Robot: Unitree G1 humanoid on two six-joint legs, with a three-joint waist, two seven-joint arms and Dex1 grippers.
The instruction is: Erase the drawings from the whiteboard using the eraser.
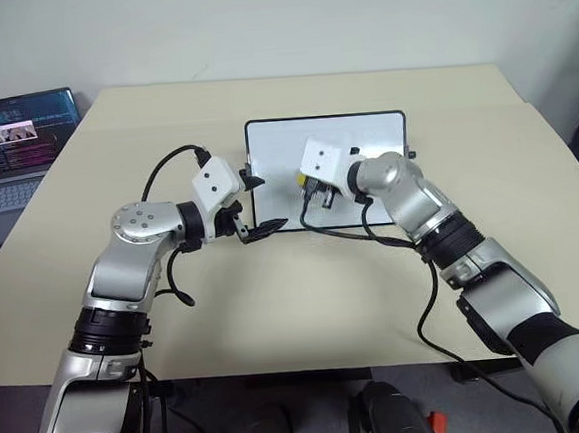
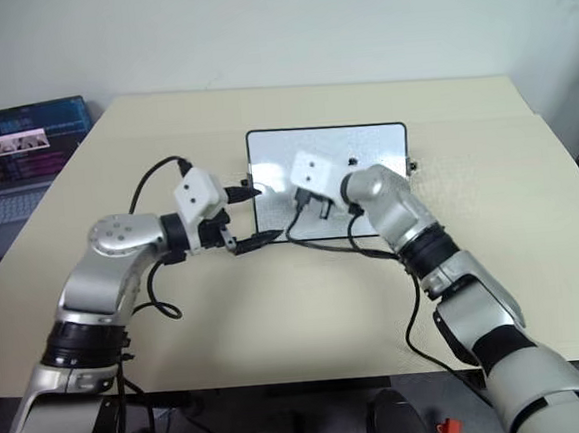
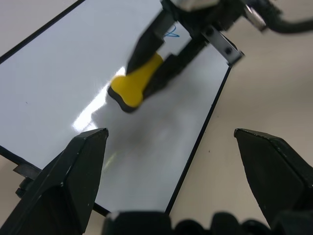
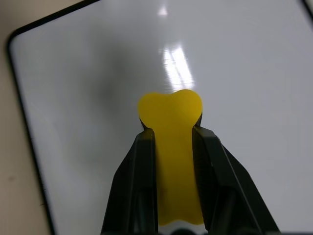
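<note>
The whiteboard (image 1: 373,135) lies flat at the middle of the beige table. My right gripper (image 1: 305,187) hangs over its left half, shut on the yellow eraser (image 3: 134,85). The eraser's dark end sits close over the white surface; I cannot tell whether it touches. In the right wrist view the eraser (image 4: 171,132) stands pinched between the two black fingers. One of the drawings, a blue scribble (image 3: 171,33), shows just behind those fingers in the left wrist view, partly hidden. My left gripper (image 1: 266,204) stands open at the board's left edge, by its near-left corner, with its fingers (image 3: 73,181) spread wide.
An open laptop (image 1: 18,138) stands at the far left, beside the table. Black cables loop from both wrists over the table in front of the board. A tiny blue speck (image 3: 27,103) marks the board's surface. The table edge (image 1: 311,367) runs close to me.
</note>
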